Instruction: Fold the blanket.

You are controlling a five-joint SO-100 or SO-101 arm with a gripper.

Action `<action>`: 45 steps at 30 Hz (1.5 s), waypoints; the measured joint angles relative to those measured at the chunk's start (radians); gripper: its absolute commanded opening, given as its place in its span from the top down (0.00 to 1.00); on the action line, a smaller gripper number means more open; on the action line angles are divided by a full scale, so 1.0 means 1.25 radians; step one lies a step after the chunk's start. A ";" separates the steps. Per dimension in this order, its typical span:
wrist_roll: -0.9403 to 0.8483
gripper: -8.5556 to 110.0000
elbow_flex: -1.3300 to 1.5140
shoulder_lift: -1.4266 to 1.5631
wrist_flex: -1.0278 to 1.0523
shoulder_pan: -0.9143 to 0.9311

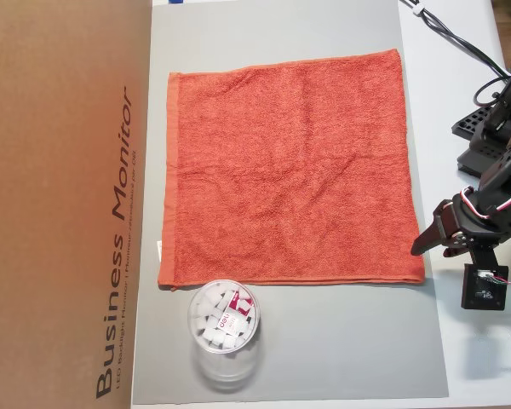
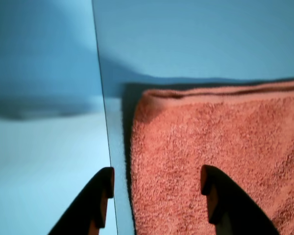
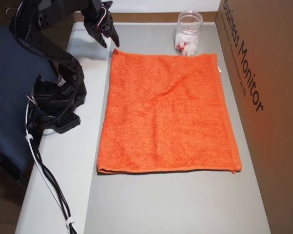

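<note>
Terry cloth is what we are dealing with: the blanket is an orange-red towel lying flat and folded in half on a grey mat, filling the middle of both overhead views. We judge it light, limp and rough enough not to slip, so a pinch will lift only the part held and the rest will drag and drape. We judge the best hold to be a hemmed corner, where the cloth is doubled and thicker. The nearest one is at the lower right in an overhead view and shows at the upper middle of the wrist view.

The gripper sits just beside that corner, off the right edge of the cloth. In the wrist view its jaws stand well apart with nothing between them, one over the towel and the other beyond its edge.

A clear plastic cup holding small white pieces stands just beside the towel's edge, near the lower left corner in that overhead view. A brown cardboard box runs along the left side.

Whether the jaws touch the surface we cannot tell. The wrist view is blue-tinted and soft. A small white tag barely shows at the left hem.
</note>
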 measured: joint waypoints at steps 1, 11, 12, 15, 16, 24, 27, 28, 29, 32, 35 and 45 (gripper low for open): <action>0.000 0.78 0.000 -0.009 -0.011 -0.004; 0.000 0.78 0.000 -0.112 -0.114 -0.054; 0.000 0.78 0.000 -0.121 -0.126 -0.056; 0.000 0.78 -0.001 -0.147 -0.155 -0.055; 0.000 0.78 -0.001 -0.155 -0.157 -0.053; -0.001 0.78 -0.001 -0.180 -0.183 -0.042; -0.001 0.78 0.002 -0.183 -0.211 -0.023; -0.001 0.78 0.006 -0.183 -0.222 -0.017; -0.001 0.78 0.013 -0.183 -0.234 -0.012; -0.001 0.78 0.031 -0.183 -0.260 0.001; -0.001 0.78 0.034 -0.183 -0.261 0.012; -0.001 0.78 0.034 -0.183 -0.260 0.018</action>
